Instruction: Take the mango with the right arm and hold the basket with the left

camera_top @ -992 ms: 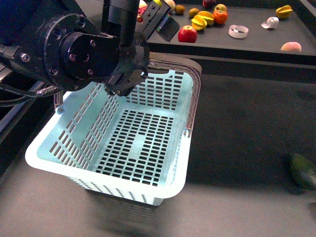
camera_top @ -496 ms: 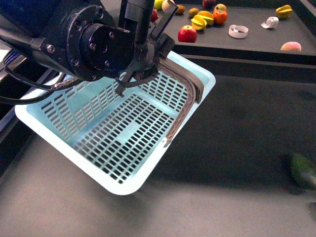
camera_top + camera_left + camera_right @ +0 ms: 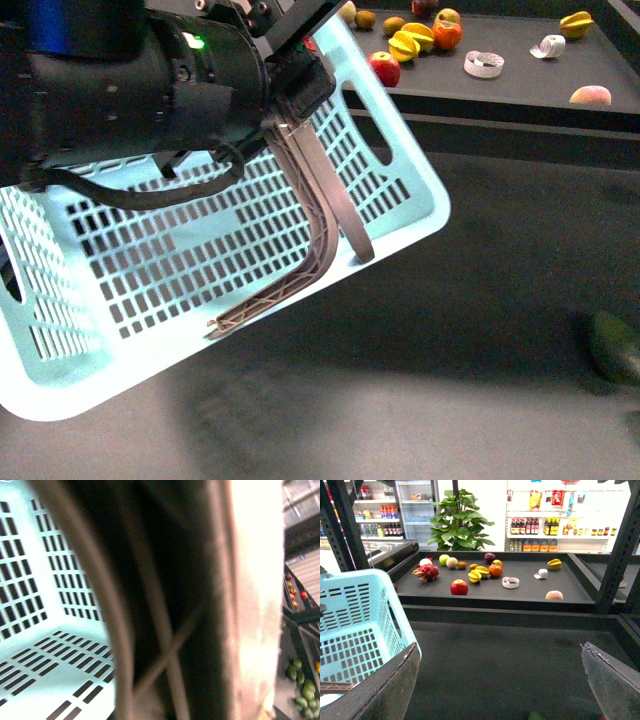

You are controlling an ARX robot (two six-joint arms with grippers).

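Basket [image 3: 400, 190]: light blue with slotted sides, the biggest thing here. It hangs steeply tipped on the robot's left side, mouth turned back toward the robot's body and one corner low near the dark floor. Both grey-brown handles [image 3: 322, 225] are drawn together and slant across the open mouth. The right wrist camera also catches one slotted wall of it.

Left arm [image 3: 120, 90]: a thick black cylinder with a small green light and a black cable looping under it, pressed close over the upper rim. The left jaws are largely hidden by the arm's own bulk. The handles run straight up into them, so they look clamped on the basket by its handles. The left wrist view is blurred, showing mostly a handle strap very close and slotted blue plastic beyond it.

Worktop [image 3: 520, 85]: a dark raised tray beyond the basket, carrying the fruit.

Right jaws: spread wide with nothing between them. The two fingers [image 3: 390, 690] are well apart over the dark floor, short of the worktop.

Mango [image 3: 420, 33]: smooth yellow, lying on the worktop at the far side, well away from both arms. It touches a ridged yellow fruit [image 3: 402, 48] and sits just beside an orange-red fruit [image 3: 446, 33].

Smaller items: a red apple [image 3: 383, 68] near the tray's front edge and a roll of white tape [image 3: 483, 64]. A dark green fruit [image 3: 612, 345] lies on the floor at the right.
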